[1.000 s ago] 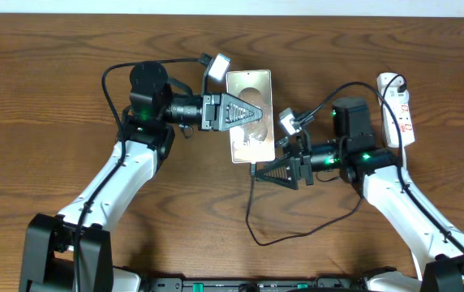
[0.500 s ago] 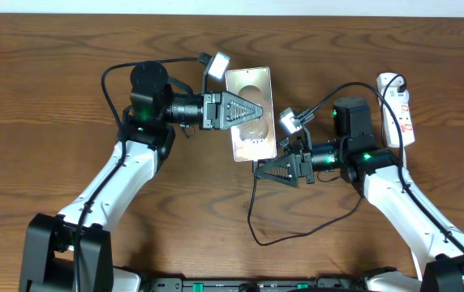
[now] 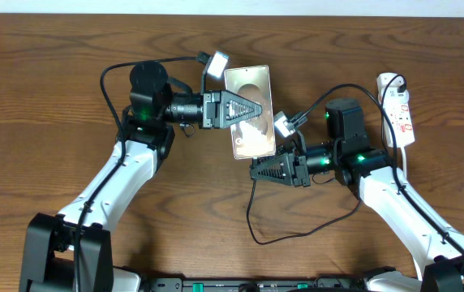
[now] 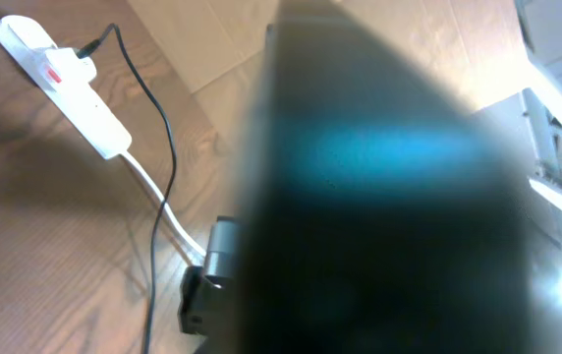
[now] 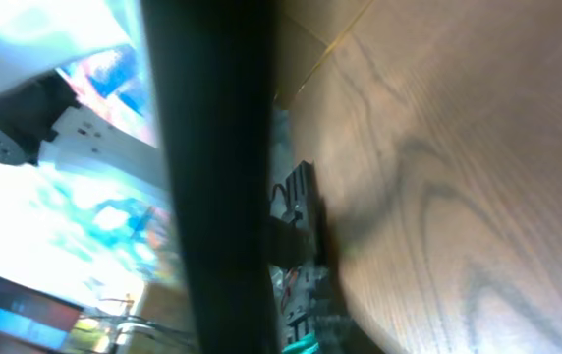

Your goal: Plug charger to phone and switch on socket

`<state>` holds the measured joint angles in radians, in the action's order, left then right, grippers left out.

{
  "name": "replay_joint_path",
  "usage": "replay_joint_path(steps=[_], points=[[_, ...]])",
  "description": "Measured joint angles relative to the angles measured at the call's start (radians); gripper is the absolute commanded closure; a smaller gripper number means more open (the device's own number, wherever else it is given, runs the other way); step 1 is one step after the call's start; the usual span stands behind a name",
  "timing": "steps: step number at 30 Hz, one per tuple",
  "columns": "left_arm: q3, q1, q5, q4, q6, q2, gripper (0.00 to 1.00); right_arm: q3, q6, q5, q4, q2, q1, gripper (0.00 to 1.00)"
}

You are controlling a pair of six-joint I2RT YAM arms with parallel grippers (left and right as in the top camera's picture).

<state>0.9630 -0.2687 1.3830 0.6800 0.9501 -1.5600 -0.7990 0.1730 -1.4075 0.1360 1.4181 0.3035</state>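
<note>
The phone (image 3: 247, 81), a flat pale-brown slab with a pale circle, is held over the table's middle, and my left gripper (image 3: 252, 111) is shut on it from the left. In the left wrist view the phone (image 4: 389, 246) is a dark blur filling much of the frame. My right gripper (image 3: 255, 168) is shut just below the phone's lower edge. The charger (image 3: 250, 212), a thin black cable, runs into its fingertips. The plug tip itself is hidden. The right wrist view shows a blurred dark band. The white socket (image 3: 398, 109) lies at the far right, with a black plug at its top end.
The charger's slack loops across the wooden table (image 3: 53, 97) in front of the right arm. The left wrist view shows the socket (image 4: 65, 84) with its thin black cable (image 4: 166, 147) and thicker white cord (image 4: 163, 206) trailing toward the camera.
My right gripper has closed and moved left and slightly up toward the phone's lower edge. The cable end moved with it. The left gripper and phone have stayed almost still.
</note>
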Motion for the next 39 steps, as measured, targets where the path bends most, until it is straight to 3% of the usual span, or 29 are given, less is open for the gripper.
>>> replay_joint_path(steps=[9, 15, 39], points=[[0.0, 0.016, -0.033, 0.014, -0.005, 0.0, 0.93, 0.023, 0.226, -0.007, -0.246, 0.0, 0.006, 0.99], [0.0, 0.018, -0.026, 0.016, -0.009, 0.0, 0.93, 0.025, 0.326, -0.016, -0.265, 0.0, 0.006, 0.99], [0.002, 0.02, 0.01, 0.0, 0.011, 0.0, 0.93, 0.03, 0.368, -0.093, -0.291, 0.0, -0.027, 0.99]])
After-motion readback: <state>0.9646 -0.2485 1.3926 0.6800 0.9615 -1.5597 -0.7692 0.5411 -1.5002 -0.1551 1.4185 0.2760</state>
